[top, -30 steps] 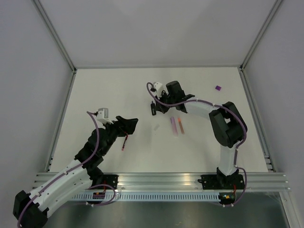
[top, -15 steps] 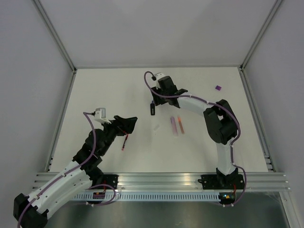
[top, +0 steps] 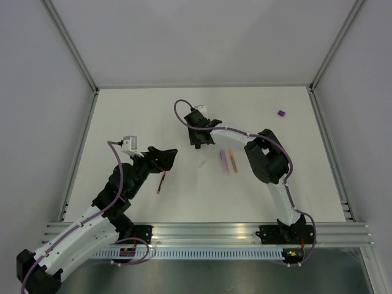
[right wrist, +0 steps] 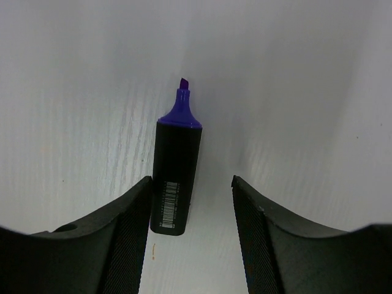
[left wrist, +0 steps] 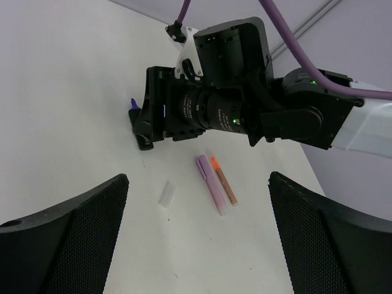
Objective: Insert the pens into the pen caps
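Observation:
A stubby black marker with a purple tip [right wrist: 176, 177] lies on the white table between the fingers of my right gripper [right wrist: 193, 190], close to the left finger. That gripper [top: 196, 141] is open and low over the marker. A lilac pen [top: 223, 162] and an orange pen [top: 232, 160] lie side by side to its right, also seen as lilac pen [left wrist: 210, 184] and orange pen [left wrist: 223, 182]. A thin red pen [top: 160, 182] lies just below my left gripper [top: 166, 158]. The left gripper [left wrist: 196, 245] is wide open and holds nothing. A purple cap [top: 281, 113] sits far right.
A small clear cap [top: 201, 164] lies on the table between the two grippers, also visible as the clear cap [left wrist: 166, 194]. Grey walls and metal rails [top: 79, 147] border the table on three sides.
My right gripper has opened and come down over the black marker, and its wrist has swung to the left. The left gripper has opened slightly wider and barely moved.

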Controlling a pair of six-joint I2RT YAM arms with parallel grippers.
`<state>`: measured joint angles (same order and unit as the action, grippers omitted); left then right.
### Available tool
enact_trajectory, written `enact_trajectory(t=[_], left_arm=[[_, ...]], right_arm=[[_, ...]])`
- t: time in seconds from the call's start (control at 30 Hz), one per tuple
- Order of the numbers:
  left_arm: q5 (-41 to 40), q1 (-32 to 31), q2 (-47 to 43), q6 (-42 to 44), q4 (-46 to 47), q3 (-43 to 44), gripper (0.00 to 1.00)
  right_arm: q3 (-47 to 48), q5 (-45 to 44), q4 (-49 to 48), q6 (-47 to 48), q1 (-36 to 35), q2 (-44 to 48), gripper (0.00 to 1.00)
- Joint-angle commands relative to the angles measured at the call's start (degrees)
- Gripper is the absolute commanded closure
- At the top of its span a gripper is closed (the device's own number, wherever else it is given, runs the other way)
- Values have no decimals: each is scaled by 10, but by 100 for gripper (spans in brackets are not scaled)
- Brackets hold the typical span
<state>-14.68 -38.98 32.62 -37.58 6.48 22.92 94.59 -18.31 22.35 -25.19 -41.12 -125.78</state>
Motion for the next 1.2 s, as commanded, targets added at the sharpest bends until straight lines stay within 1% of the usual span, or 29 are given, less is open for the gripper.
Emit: enact_trajectory(t=[0.0,0.07,0.27,0.3,0.37,0.4,0.47,0.5,0.57,0.73,0.9,0.93,1.0,1.13,1.17], left_arm=[[15,1,-1,27,-3,22,0],[16,0,-3,25,-3,22,0],[15,0,-18,26,-7,17,0],[15,0,-22,27,-7,17,0],[16,0,-24,29,-9,18,0],[15,0,-23,29,-9,18,0],[16,1,-19,30,-9,19,0],[17,0,-11,30,-8,20,1],[17,0,-1,25,-9,20,1],[47,1,59,-7,-3,27,3],[76,8,104,-37,6,32,5],[89,15,109,-43,10,30,5],[104,25,123,-59,18,29,6],[144,68,156,-74,22,36,7],[168,76,165,-75,27,37,7]], right_arm=[[30,-39,21,-39,-11,-18,40],[34,-40,23,-42,-18,-28,42],[57,-56,68,-51,-26,-55,52],[56,-53,69,-50,-27,-55,57],[53,-47,78,-50,-26,-54,63],[52,-40,80,-50,-26,-53,70],[41,-35,81,-50,-26,-47,76],[40,-33,82,-50,-26,-45,88],[35,-28,81,-45,-26,-39,99],[-22,-18,36,-30,-20,14,100],[-89,-9,-44,-14,-15,71,100],[-112,-9,-63,-12,-15,89,100],[-127,-6,-78,-7,-16,102,100],[-157,-9,-92,-6,-15,139,100],[-162,-9,-99,-6,-14,144,100]])
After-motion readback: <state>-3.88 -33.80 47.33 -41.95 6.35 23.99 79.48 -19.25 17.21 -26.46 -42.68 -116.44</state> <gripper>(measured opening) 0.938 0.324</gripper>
